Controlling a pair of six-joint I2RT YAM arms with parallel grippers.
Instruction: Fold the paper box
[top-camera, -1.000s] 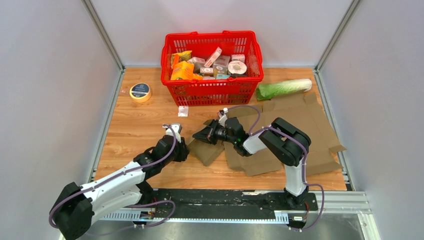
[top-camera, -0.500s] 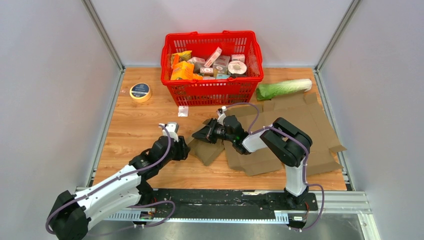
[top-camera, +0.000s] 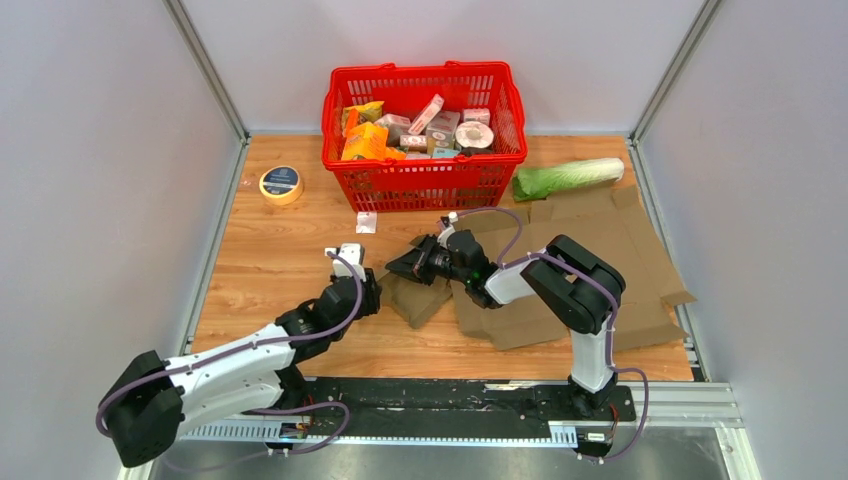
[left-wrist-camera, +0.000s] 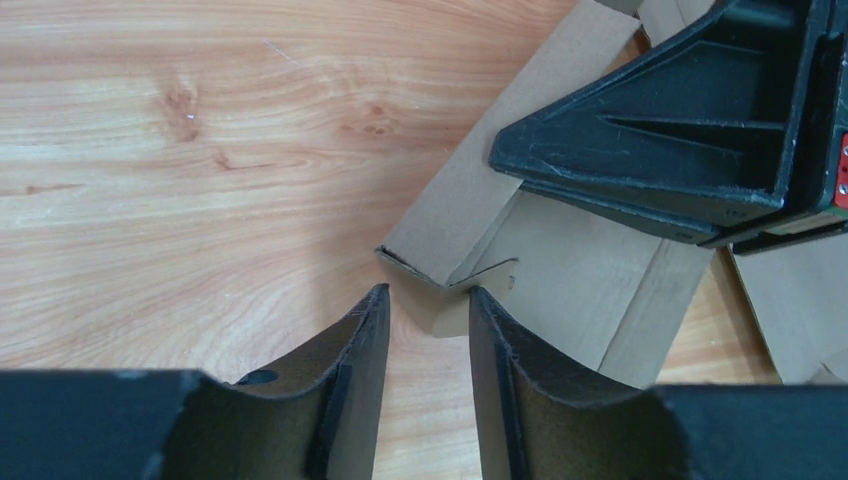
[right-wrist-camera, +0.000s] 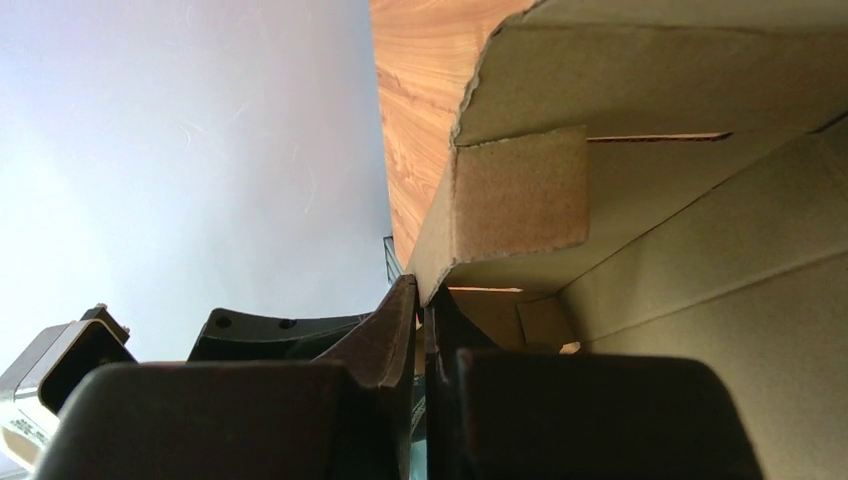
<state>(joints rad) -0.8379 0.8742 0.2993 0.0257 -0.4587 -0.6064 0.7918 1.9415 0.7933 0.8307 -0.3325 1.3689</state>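
The brown paper box (top-camera: 590, 255) lies mostly flat on the table's right half, with its left end folded up into a raised wall (top-camera: 415, 298). My right gripper (top-camera: 410, 266) is shut on the edge of that wall; its own view shows the cardboard panel (right-wrist-camera: 640, 90) pinched between the jaws. My left gripper (top-camera: 368, 296) is open, its fingertips (left-wrist-camera: 375, 300) just short of the folded corner (left-wrist-camera: 440, 275), with a small tab between them. The right gripper also shows in the left wrist view (left-wrist-camera: 680, 140).
A red basket (top-camera: 425, 170) full of groceries stands at the back. A green lettuce-like bundle (top-camera: 565, 176) lies to its right, a tape roll (top-camera: 281, 183) at back left, and a small white scrap (top-camera: 366, 222) in front of the basket.
My left arm has swung right and forward, bringing its gripper up to the box's folded left corner. The right gripper has kept its hold, shifting slightly.
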